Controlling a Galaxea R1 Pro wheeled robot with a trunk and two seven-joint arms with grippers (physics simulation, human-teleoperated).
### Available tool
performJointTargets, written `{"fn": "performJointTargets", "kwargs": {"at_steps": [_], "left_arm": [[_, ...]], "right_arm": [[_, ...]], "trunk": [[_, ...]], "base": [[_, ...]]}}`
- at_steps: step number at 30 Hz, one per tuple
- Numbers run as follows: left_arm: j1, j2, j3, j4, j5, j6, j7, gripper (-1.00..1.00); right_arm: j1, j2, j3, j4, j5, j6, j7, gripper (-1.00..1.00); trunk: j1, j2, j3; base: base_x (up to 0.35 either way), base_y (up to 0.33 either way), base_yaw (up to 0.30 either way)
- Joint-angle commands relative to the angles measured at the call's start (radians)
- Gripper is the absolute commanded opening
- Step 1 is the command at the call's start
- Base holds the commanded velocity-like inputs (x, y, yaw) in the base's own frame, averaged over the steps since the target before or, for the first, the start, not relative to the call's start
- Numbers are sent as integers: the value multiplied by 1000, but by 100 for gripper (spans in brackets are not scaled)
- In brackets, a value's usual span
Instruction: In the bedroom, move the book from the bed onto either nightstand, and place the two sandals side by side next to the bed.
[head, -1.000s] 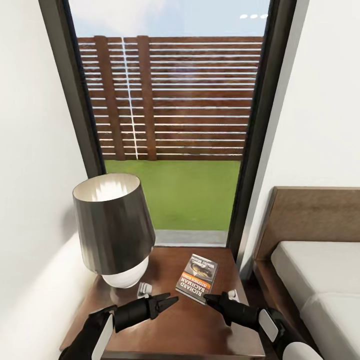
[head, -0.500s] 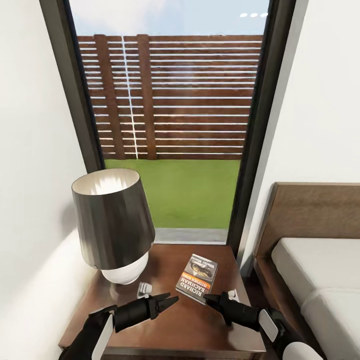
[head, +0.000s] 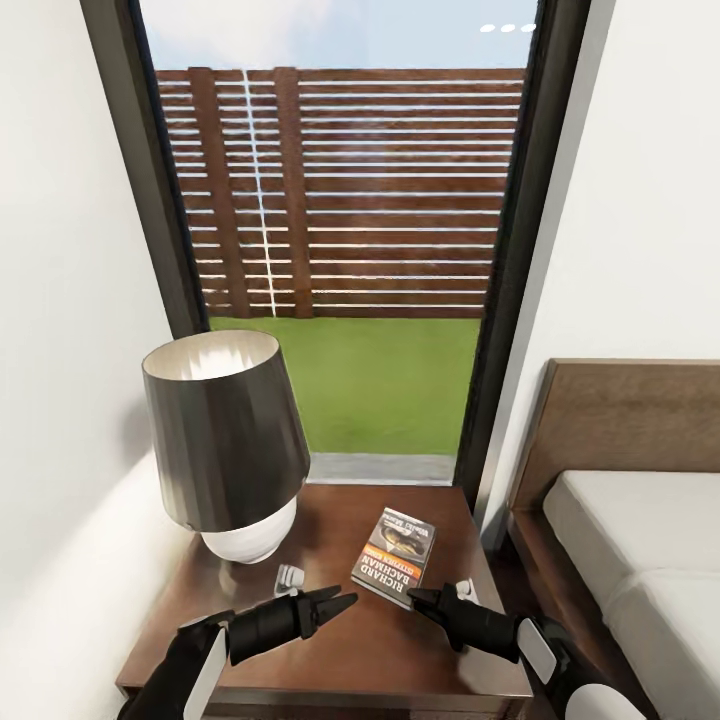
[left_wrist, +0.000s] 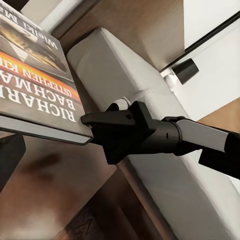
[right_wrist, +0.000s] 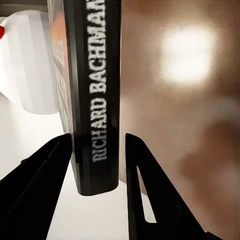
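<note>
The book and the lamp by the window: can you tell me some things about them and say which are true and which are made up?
1. The book is held above the nightstand. True.
2. The lamp stands on the bed. False: it stands on the nightstand, beside the book.
3. The right gripper has its fingers on either side of the book's spine. True, as the right wrist view shows.
4. The left gripper is holding the book up in the air. False: it points at the book, which the right gripper holds.
5. Through the window you see grass and a slatted fence. True.
</note>
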Motion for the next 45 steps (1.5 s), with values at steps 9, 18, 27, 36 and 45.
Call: {"fn": "performJointTargets", "kwargs": {"at_steps": [9, 18, 27, 36, 45], "left_arm": [[-1, -1, 2, 0, 1, 10, -3, 100], [-1, -1, 2, 0, 0, 10, -2, 100], [-1, -1, 2, 0, 0, 10, -2, 100], [-1, -1, 2, 0, 1, 10, -2, 100], [-1, -1, 2, 0, 0, 10, -2, 100]], "right_arm": [[-1, 0, -5, 0, 1, 5, 3, -100], [-1, 0, -5, 0, 1, 5, 3, -100], [-1, 0, -5, 0, 1, 5, 3, -100], [-1, 0, -5, 0, 1, 5, 3, -100], [-1, 0, -5, 0, 1, 5, 3, -100]], "trunk": [[19, -35, -17], [30, -56, -26], [34, -63, -29], [42, -77, -35], [50, -91, -42]], "base": [[0, 0, 0], [0, 0, 0], [0, 0, 0], [0, 0, 0], [0, 0, 0]]}}
